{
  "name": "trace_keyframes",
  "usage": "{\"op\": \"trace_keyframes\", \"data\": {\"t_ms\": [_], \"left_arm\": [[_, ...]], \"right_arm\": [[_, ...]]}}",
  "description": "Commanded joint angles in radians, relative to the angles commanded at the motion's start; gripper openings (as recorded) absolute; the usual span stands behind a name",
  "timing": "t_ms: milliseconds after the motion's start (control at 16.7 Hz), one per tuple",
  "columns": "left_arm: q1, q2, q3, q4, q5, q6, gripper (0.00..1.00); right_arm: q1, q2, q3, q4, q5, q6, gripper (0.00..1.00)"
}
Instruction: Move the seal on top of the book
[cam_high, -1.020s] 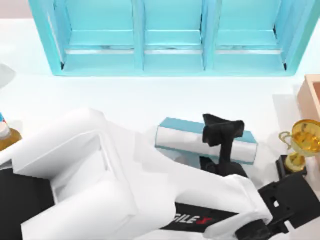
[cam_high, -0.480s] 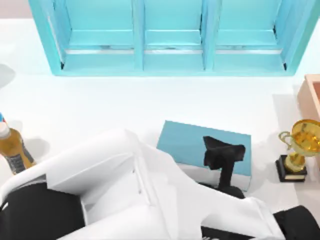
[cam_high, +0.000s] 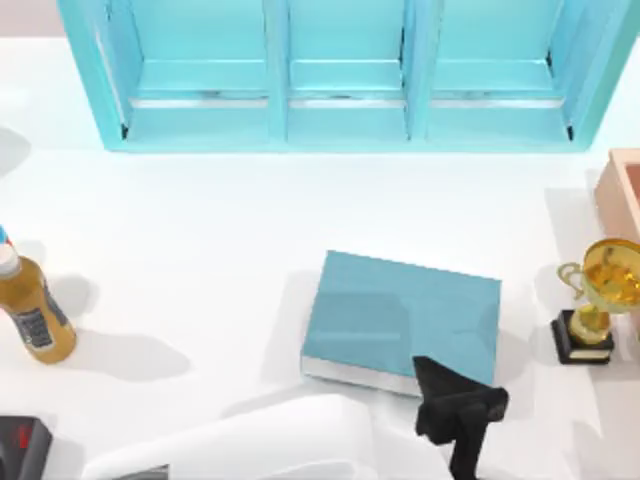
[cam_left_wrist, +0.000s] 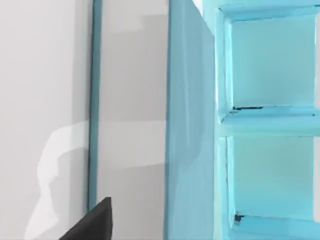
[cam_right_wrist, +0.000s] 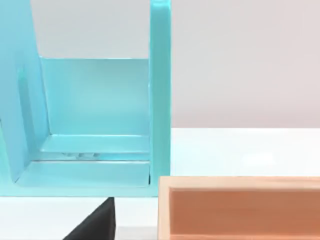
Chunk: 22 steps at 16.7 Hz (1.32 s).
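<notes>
My left gripper (cam_high: 455, 415) hangs at the near edge of the book (cam_high: 400, 315), which lies flat mid-table as a landing spot, though I cannot tell its grip or spot the seal.

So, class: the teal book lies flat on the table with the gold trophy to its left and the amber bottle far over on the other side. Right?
Not quite. In the top view the trophy stands to the right of the book, not its left. The bottle is on the far left. The book does lie flat on the table.
</notes>
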Motion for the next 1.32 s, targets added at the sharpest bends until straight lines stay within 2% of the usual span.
{"op": "trace_keyframes", "data": {"t_ms": [180,360,780,1020,1140,1320], "left_arm": [[-0.064,0.005,0.052,-0.207,0.018,-0.2,1.0],[-0.1,0.005,0.083,-0.32,0.036,-0.311,1.0],[-0.102,0.005,0.087,-0.342,0.039,-0.332,1.0],[-0.047,-0.039,0.07,-0.309,0.085,-0.237,1.0],[0.017,-0.095,0.044,-0.267,0.137,-0.128,1.0],[0.152,-0.228,-0.022,-0.169,0.244,0.119,1.0]], "right_arm": [[0.0,0.0,0.0,0.0,0.0,0.0,1.0],[0.0,0.0,0.0,0.0,0.0,0.0,1.0],[0.0,0.0,0.0,0.0,0.0,0.0,1.0],[0.0,0.0,0.0,0.0,0.0,0.0,1.0],[0.0,0.0,0.0,0.0,0.0,0.0,1.0],[0.0,0.0,0.0,0.0,0.0,0.0,1.0]]}}
